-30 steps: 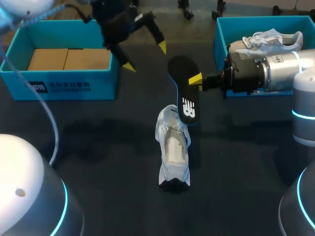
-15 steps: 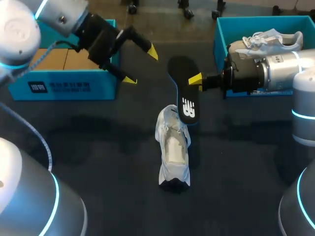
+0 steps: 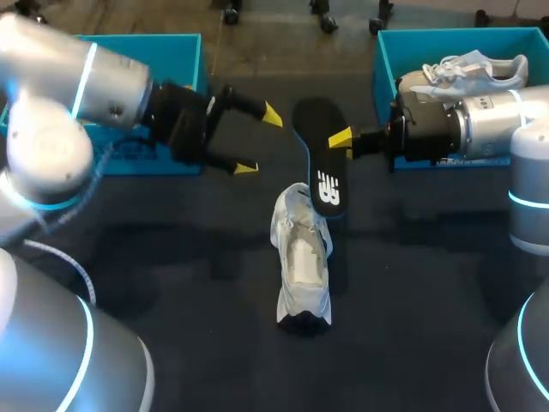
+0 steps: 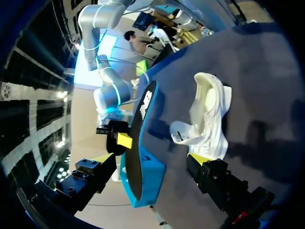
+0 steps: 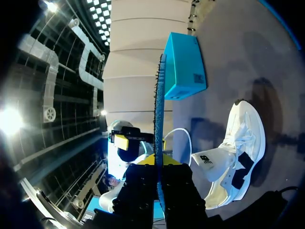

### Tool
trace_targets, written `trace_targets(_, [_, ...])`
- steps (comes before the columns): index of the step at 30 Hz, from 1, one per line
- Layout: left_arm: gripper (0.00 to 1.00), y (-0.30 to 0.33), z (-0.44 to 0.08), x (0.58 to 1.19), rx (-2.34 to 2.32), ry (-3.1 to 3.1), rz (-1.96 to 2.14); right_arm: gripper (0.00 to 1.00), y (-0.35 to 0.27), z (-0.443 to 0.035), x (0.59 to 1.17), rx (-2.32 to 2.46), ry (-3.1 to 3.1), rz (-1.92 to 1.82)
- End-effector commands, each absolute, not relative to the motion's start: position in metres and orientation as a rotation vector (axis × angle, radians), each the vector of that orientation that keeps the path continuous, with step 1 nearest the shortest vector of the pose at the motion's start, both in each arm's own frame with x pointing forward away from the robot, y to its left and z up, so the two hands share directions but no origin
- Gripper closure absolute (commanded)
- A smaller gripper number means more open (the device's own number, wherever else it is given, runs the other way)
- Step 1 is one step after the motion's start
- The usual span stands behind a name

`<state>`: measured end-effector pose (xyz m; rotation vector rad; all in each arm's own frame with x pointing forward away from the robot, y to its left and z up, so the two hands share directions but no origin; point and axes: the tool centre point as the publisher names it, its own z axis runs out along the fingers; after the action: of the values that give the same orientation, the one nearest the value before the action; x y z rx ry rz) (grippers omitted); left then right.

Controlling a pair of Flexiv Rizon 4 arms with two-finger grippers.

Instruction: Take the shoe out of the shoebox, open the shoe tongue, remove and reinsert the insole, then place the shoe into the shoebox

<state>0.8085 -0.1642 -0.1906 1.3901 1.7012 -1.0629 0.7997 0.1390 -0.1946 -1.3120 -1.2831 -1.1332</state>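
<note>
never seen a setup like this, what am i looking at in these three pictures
Two robot arms work at a dark table. One picture looks down from overhead; the two round ones come from cameras on the arms' wrists. A white shoe sits on the table. Behind it stand a left shoebox and a right shoebox, which holds a second shoe. The right gripper is shut on a black insole, held near the white shoe. The left gripper is open, holding nothing.
</note>
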Motion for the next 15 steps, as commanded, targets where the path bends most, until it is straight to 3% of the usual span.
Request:
trace_targets(1, [0.0,-0.163,-0.195,0.805,1.216,1.535,-1.166,1.0,0.14,-0.195,0.799,-1.313,-1.283,-1.135])
trace_targets(15, [0.0,-0.207,-0.199,0.83,1.02,1.46,-1.19,1.0,0.153,-0.195,0.791,-1.33,-1.225,-1.118])
